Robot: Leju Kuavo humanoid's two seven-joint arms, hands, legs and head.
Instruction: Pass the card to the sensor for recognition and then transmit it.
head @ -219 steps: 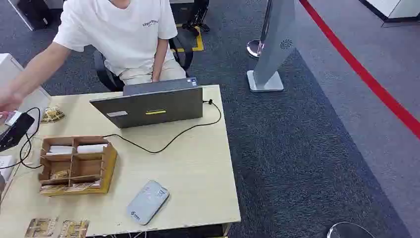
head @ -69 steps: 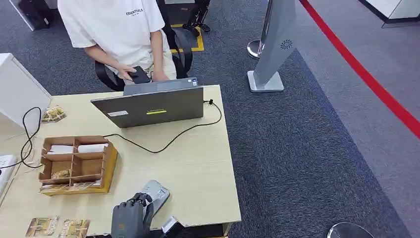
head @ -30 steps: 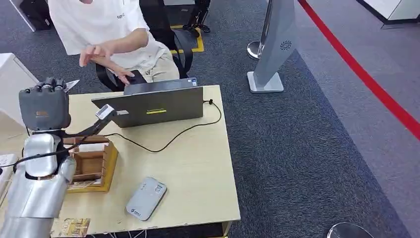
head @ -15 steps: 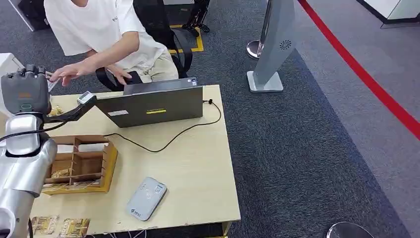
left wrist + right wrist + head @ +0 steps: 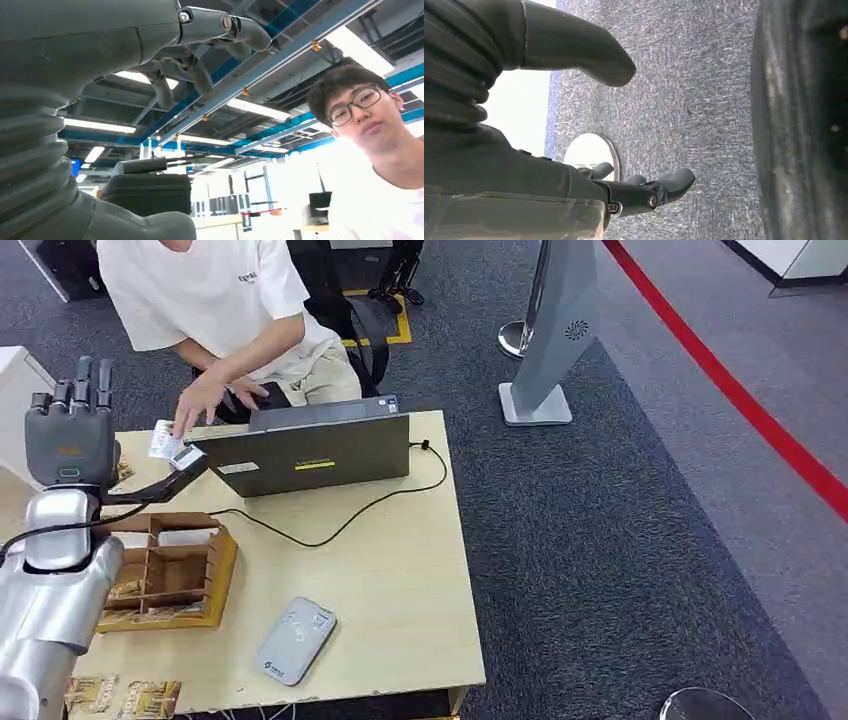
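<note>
The robot's left hand [image 5: 70, 435] is raised at the far left of the table [image 5: 400, 580], fingers spread and holding nothing. The card [image 5: 163, 439] lies just to its right, pinched in the person's hand [image 5: 200, 400], long axis roughly upright. The left hand is nearer; the right hand [image 5: 624, 192] hangs open over grey carpet. The sensor [image 5: 296, 642] rests near the table's front edge, nearer than the laptop [image 5: 310, 455].

Matt pale wood table [image 5: 400, 590], cardboard organiser [image 5: 215, 570], rough grey carpet [image 5: 620, 540].
</note>
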